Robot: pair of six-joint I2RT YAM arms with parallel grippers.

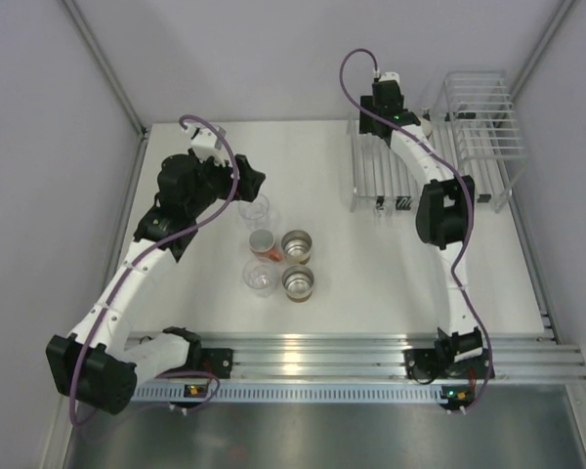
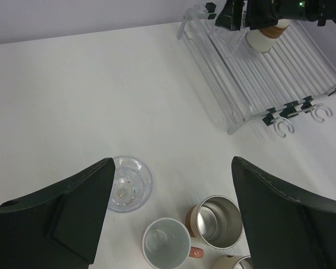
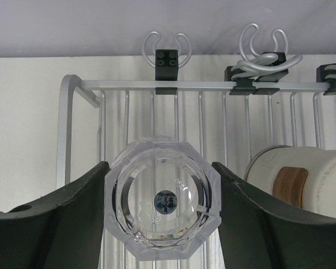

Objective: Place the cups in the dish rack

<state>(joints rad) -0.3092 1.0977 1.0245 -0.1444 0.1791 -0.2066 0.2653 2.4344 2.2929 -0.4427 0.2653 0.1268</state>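
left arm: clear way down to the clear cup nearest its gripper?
Probably yes. The left gripper hangs open just above that clear cup, with nothing over it. The orange cup stands close beside it, so finger room looks tight.

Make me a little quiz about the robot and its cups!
1. True or false: the right gripper is shut on a clear cup.
2. How many cups are on the table, outside the dish rack? A) three B) five C) seven
3. Fill in the gap: the left gripper is ___ (open or shut).

Key: 1 true; 2 B; 3 open.
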